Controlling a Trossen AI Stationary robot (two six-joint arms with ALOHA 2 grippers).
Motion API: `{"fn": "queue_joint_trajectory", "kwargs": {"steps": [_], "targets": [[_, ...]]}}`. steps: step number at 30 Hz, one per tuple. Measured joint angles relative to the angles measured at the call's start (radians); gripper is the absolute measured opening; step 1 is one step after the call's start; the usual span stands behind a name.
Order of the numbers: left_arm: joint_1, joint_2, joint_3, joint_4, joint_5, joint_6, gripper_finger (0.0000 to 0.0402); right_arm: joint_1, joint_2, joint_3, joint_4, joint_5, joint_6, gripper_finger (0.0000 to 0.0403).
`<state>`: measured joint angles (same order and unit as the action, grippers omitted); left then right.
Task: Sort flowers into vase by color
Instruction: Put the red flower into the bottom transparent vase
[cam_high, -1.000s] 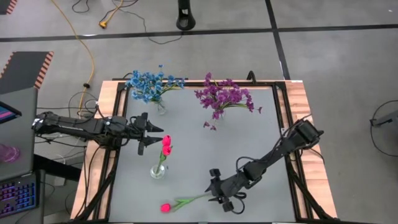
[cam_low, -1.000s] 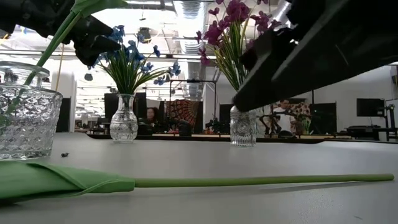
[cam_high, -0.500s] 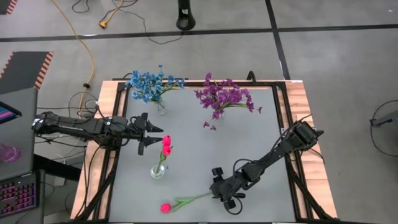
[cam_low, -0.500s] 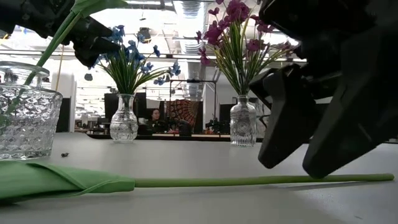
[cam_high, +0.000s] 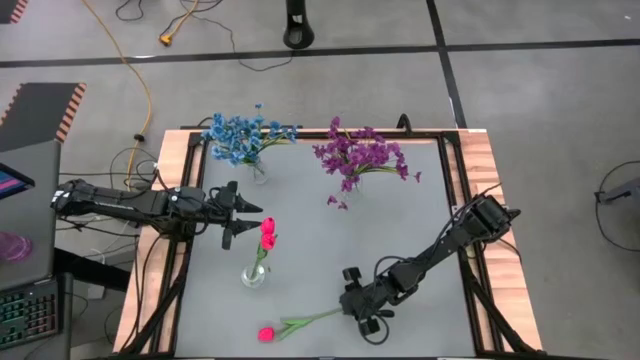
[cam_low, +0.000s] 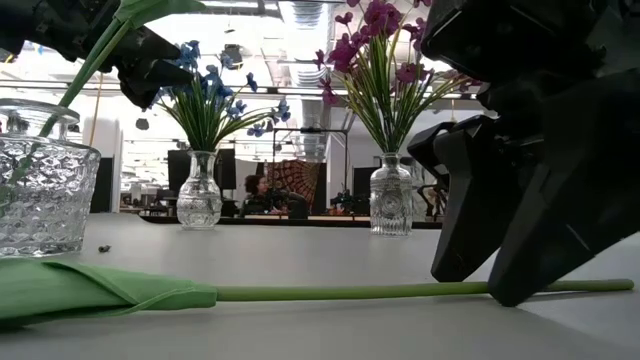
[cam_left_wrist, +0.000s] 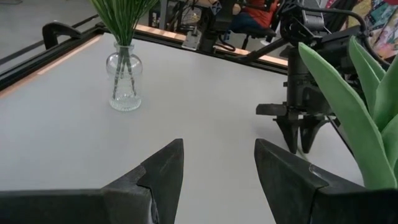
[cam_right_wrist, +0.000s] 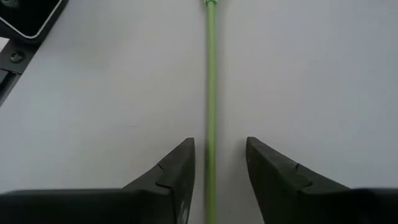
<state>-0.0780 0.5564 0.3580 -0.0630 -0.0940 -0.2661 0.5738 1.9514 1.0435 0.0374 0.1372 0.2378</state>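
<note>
Green stalk (cam_right_wrist: 211, 93) of a pink-red tulip (cam_high: 267, 334) lies flat on the grey table (cam_high: 400, 230) near its front edge, bloom toward the left, stalk end toward the right arm. Right gripper (cam_high: 350, 310) is down at table level over that stalk end; in the right wrist view its two fingers (cam_right_wrist: 176, 171) straddle the stalk with a gap on each side, so jaws apart, not clamped, nothing held. Low view shows the same fingers planted on either side of the stalk, tips at the tabletop. Two more pink-red tulips stand in a small clear glass vase (cam_high: 254, 274) left of centre. Blue blooms (cam_high: 240, 137) sit in a vase at the back left, purple blooms (cam_high: 360, 155) in a vase at the back centre; a few purple blooms hang out over the table in front of them. Left gripper (cam_high: 245, 217) hovers just behind the tulip vase, jaws part open and empty.
</note>
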Motion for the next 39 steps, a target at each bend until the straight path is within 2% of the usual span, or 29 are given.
{"fn": "queue_joint_trajectory", "kwargs": {"steps": [10, 29, 39], "targets": [[0.0, 0.0, 0.0, 0.001, 0.0, 0.0, 0.0184, -0.001, 0.0, 0.0, -0.019, -0.001, 0.0, 0.0108], [0.0, 0.0, 0.0, 0.001, 0.0, 0.0, 0.0184, -0.007, 0.0, -0.001, 0.006, -0.008, 0.0, 0.0027], [0.0, 0.0, 0.0, 0.001, 0.0, 0.0, 0.0184, -0.02, 0.0, -0.001, 0.023, -0.013, 0.0, 0.0023]]}}
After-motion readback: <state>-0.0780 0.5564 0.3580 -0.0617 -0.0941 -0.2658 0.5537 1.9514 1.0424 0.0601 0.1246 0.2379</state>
